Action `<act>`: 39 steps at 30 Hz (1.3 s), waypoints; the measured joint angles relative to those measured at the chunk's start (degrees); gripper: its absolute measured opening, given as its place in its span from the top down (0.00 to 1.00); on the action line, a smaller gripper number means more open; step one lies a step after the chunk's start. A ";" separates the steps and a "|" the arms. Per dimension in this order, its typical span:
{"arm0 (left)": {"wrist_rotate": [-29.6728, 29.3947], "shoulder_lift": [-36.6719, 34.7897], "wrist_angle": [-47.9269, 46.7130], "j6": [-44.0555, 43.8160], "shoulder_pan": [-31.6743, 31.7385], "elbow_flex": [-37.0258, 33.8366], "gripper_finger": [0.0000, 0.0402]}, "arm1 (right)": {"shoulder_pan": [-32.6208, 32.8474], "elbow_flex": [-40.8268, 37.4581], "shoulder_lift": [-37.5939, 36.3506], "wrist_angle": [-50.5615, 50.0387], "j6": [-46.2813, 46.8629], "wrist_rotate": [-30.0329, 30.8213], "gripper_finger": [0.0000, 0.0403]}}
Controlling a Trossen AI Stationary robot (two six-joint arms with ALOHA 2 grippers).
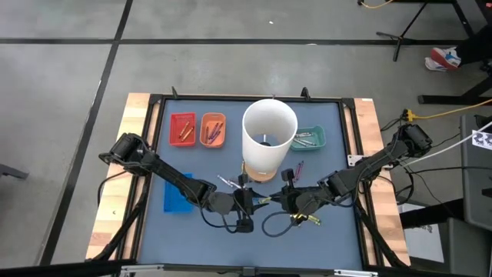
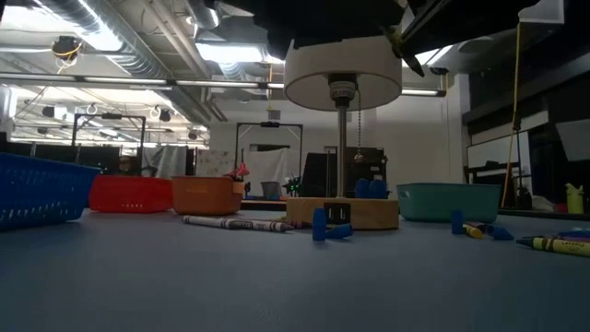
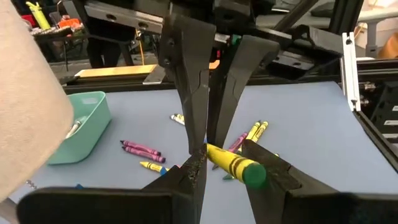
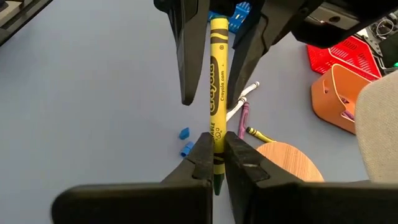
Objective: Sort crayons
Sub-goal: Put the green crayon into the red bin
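A yellow crayon (image 4: 217,81) with green ends hangs above the blue mat near the table's near edge, between my two grippers (image 1: 264,201). My left gripper (image 1: 250,201) comes at it from the left and my right gripper (image 1: 278,201) from the right; only the right one is shut on it. Loose crayons lie on the mat: two white ones (image 1: 228,182), purple ones (image 1: 298,167) and yellow ones (image 1: 306,221). More crayons lie in the red tray (image 1: 182,128), the orange tray (image 1: 213,129) and the teal tray (image 1: 309,138). My left gripper has the crayon's left half (image 3: 244,168) between its two fingers (image 3: 273,171). The fingers come nearly level from the table's left and lie along the crayon. The crayon sits slanted in the gap, clear of the mat. My right gripper pinches the crayon near its right end (image 4: 217,134) between its two fingertips (image 4: 239,158). The fingers slant down from the table's right and lie along the crayon. The rest of the crayon sticks out ahead of them, lifted clear of the mat.
A tall white cylinder (image 1: 269,138) stands on a round wooden base (image 1: 261,173) just beyond the grippers. A blue tray (image 1: 177,196) sits under the left arm. Small blue bits (image 2: 330,229) lie on the mat. Bare mat lies toward the near edge.
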 joint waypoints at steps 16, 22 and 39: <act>-0.60 -0.02 0.59 0.16 0.00 0.02 0.91 | 0.04 0.00 0.00 -0.17 0.22 -0.11 0.96; -1.01 -0.02 0.55 0.14 0.02 0.02 0.97 | 0.04 0.00 0.00 -0.26 0.24 -0.34 0.96; -1.84 -4.35 -6.35 -0.54 -0.08 0.02 0.97 | -0.02 0.00 -0.04 -0.77 4.05 0.06 0.68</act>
